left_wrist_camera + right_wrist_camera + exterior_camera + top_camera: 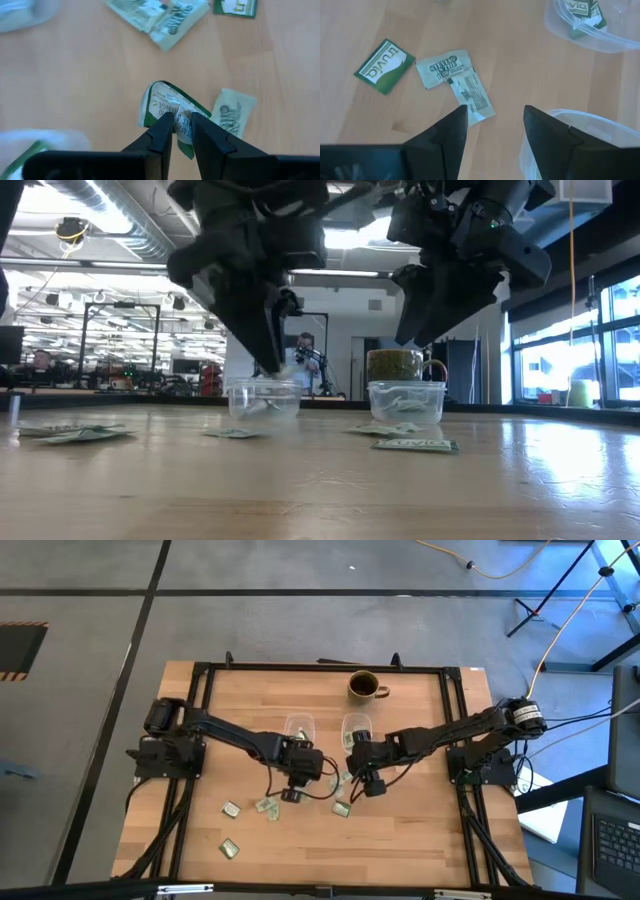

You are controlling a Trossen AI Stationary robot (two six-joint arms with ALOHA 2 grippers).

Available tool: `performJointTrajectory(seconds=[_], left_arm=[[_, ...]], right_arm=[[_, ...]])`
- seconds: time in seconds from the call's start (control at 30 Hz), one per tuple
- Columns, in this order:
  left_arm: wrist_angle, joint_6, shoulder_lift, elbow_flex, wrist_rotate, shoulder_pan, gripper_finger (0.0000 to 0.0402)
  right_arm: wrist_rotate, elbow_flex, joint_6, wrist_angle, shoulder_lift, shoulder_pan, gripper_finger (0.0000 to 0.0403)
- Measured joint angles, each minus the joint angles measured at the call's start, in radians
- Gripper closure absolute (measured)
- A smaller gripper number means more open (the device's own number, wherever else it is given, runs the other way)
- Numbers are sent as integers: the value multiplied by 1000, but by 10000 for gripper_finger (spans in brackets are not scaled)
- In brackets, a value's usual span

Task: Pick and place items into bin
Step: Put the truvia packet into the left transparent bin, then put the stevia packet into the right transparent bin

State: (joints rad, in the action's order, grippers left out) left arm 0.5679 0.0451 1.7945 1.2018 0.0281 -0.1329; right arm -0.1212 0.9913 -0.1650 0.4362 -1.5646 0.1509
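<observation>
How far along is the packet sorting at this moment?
Partly done. Done: the clear tub already holds packets. In hand: the left gripper has its jaws pinched on a bent green-and-white packet. The right gripper hangs with open jaws above a pale packet, holding nothing. Left: several packets still lie on the table, such as the loose packet near the front edge.

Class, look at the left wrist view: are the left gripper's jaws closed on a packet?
Yes. The left gripper pinches a crumpled green-and-white packet between its jaws, above the wooden table.
</observation>
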Motion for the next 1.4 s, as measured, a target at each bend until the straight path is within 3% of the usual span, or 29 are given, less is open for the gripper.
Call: performJointTrajectory(seconds=[0.37, 0.83, 1.2, 1.4], left_arm=[[120, -6, -165, 1, 276, 87, 338], [127, 28, -43, -1, 164, 274, 334], [137, 21, -14, -1, 118, 293, 294], [268, -31, -40, 19, 81, 292, 275]], right_arm=[[0, 0, 1, -2, 0, 0, 205], [3, -1, 3, -24, 0, 4, 205], [2, -1, 31, -20, 0, 4, 205], [2, -1, 30, -18, 0, 4, 205]])
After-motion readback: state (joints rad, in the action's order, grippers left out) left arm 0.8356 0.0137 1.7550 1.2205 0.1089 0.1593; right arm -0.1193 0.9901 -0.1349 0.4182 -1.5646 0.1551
